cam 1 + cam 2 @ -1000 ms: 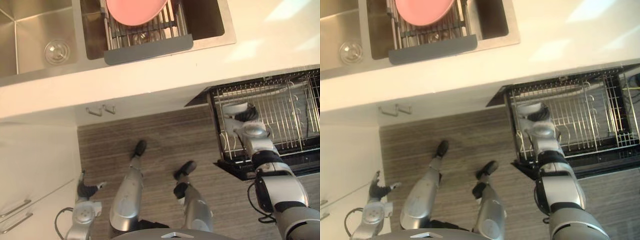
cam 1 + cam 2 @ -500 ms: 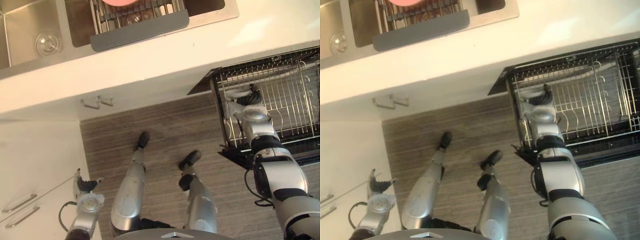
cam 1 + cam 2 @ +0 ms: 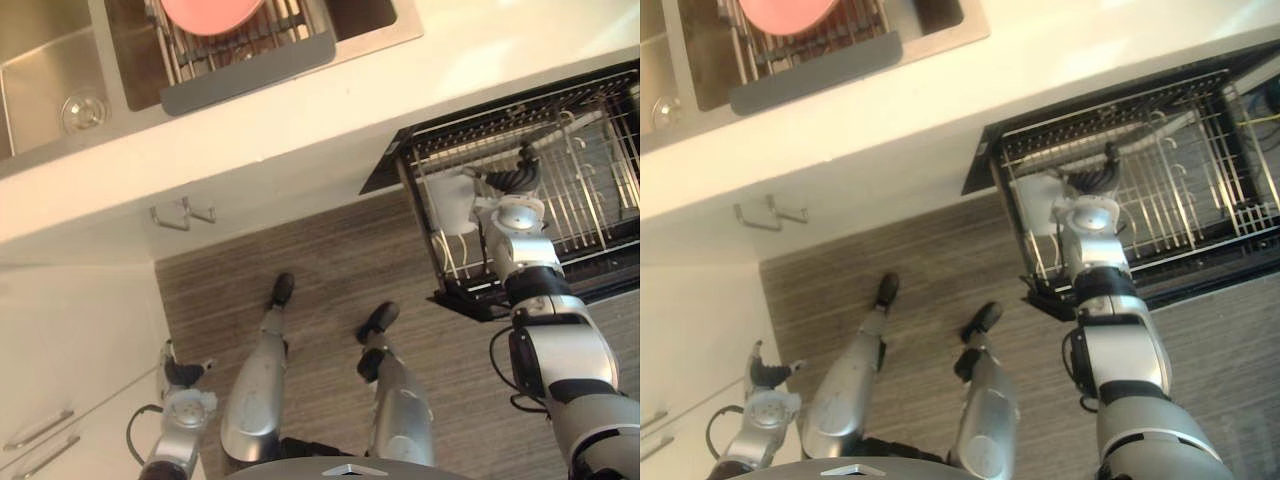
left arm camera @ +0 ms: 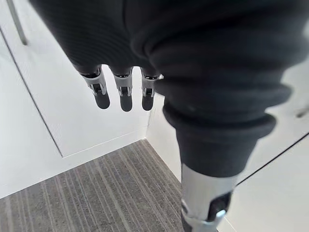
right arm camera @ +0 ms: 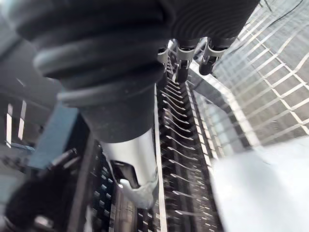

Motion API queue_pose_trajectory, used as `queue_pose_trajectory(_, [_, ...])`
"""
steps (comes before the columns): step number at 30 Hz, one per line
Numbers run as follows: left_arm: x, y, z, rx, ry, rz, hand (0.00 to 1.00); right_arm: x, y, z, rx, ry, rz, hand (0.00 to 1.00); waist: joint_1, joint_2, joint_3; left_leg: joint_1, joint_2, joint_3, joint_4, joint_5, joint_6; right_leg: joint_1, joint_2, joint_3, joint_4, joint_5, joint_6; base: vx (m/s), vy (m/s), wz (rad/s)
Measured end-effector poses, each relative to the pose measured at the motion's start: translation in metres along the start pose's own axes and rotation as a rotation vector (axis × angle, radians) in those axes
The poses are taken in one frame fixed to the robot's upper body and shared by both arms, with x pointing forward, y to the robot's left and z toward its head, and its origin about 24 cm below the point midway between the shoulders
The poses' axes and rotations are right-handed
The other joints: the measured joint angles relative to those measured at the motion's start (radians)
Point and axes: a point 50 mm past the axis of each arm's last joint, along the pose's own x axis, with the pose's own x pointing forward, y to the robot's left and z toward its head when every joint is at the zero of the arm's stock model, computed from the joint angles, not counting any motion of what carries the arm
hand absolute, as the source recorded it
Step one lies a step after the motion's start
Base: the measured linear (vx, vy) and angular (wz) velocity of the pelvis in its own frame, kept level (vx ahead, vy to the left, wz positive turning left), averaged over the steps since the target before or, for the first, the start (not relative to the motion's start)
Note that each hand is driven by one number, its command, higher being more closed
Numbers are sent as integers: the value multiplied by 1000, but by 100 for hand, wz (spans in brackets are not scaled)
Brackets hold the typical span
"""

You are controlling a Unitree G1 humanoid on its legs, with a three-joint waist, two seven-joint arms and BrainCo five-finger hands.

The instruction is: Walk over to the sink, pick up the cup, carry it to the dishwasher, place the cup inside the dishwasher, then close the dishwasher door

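We are hovering our right hand (image 3: 512, 183), fingers loose, over the dishwasher rack (image 3: 600, 200) beside the white cup (image 3: 450, 203), left hand (image 3: 183, 374) hanging relaxed by the cabinet (image 3: 70, 340).

Pink plate (image 3: 210, 12), white cup (image 3: 449, 204), striped floor (image 3: 320, 262)

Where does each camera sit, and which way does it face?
Left eye view: on the head, looking down at sink, counter, floor and dishwasher rack; both arms show, right hand over the rack beside the cup.
Right eye view: same scene, slightly aside.
Left wrist view: along the left hand toward a white cabinet door and floor.
Right wrist view: along the right hand's fingers into the rack.
Shared: eye views and right wrist view all show the rack.
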Motion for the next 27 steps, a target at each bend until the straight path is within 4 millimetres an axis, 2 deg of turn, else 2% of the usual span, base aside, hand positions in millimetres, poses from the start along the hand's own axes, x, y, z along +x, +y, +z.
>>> queue_pose_trajectory(2, [-4,3,-3,13,-13,6,0,-8,-11,-1,32,-45,-34,0,-11,-1,0,39,1,8,-20,3,4,27,0,6,-3,-2,5,47,-35,-9])
queue_pose_trajectory(3, [-8,6,-10,31,-4,12,0,-19,-20,-7,41,-72,-44,0,-32,-4,-3,73,-1,13,-30,1,9,58,-1,9,-7,-7,12,63,-36,-9])
queue_pose_trajectory(5, [-11,10,-20,49,27,20,0,-31,-24,-17,24,-76,-41,0,-50,-16,-23,90,-1,21,-31,-8,11,73,1,14,-15,-9,15,67,-29,-12])
queue_pose_trajectory(6, [-16,13,-33,68,73,28,0,-48,-29,-34,34,-51,-44,0,-64,-31,-63,100,0,31,-39,-14,13,79,4,18,-25,-9,18,106,-48,-15])
queue_pose_trajectory(8, [-21,15,-44,85,108,28,0,-68,-34,-51,54,-14,-51,0,-77,-36,-94,131,4,35,-46,-24,14,111,12,18,-39,-11,26,109,-57,-9])
queue_pose_trajectory(10, [-30,15,-62,110,172,3,0,-100,-35,-68,109,21,-13,0,-94,-40,-157,178,11,41,-46,-49,16,170,22,16,-68,-17,36,109,-59,-6])
queue_pose_trajectory(13, [-40,13,-82,137,280,-27,0,-132,-30,-61,266,2,127,0,-106,-42,-237,224,18,54,-45,-78,17,233,36,18,-103,-21,43,106,-50,-9])
queue_pose_trajectory(14, [-42,13,-86,166,287,-43,0,-136,-26,-58,304,-7,166,0,-111,-43,-248,236,19,56,-42,-85,17,246,38,18,-107,-23,45,88,-43,-10])
queue_pose_trajectory(16, [-48,10,-98,293,306,-118,0,-153,-11,-45,423,-57,342,0,-125,-45,-285,277,22,67,-39,-103,20,290,45,24,-118,-30,50,94,-37,-11])
queue_pose_trajectory(19, [-52,10,-110,341,376,-166,0,-163,-3,-37,550,-82,457,0,-133,-51,-315,300,24,69,-29,-115,22,318,49,26,-125,-33,49,83,-21,-3])
queue_pose_trajectory(20, [-56,11,-121,353,451,-191,0,-167,3,-36,648,-74,507,0,-143,-54,-323,321,22,77,-20,-118,16,353,53,24,-140,-35,54,37,-5,3])
queue_pose_trajectory(22, [-59,13,-128,353,502,-203,0,-170,7,-37,679,-63,534,0,-144,-53,-332,333,26,90,-19,-122,21,369,53,22,-148,-35,57,14,-2,2])
queue_pose_trajectory(25, [-70,12,-145,213,681,-199,0,-179,21,-37,681,-50,632,0,-144,-43,-356,334,29,103,-1,-152,37,385,57,24,-156,-38,54,-9,-10,-2])
queue_pose_trajectory(26, [-73,9,-149,108,773,-183,0,-183,25,-36,685,-42,665,0,-147,-40,-364,335,35,149,11,-160,62,395,57,19,-157,-38,56,-8,-5,7])
queue_pose_trajectory(27, [-76,-3,-148,32,793,-198,0,-179,21,-25,669,-71,686,0,-172,1,-406,369,51,254,12,-151,58,430,30,12,-89,-111,76,1,-3,7])
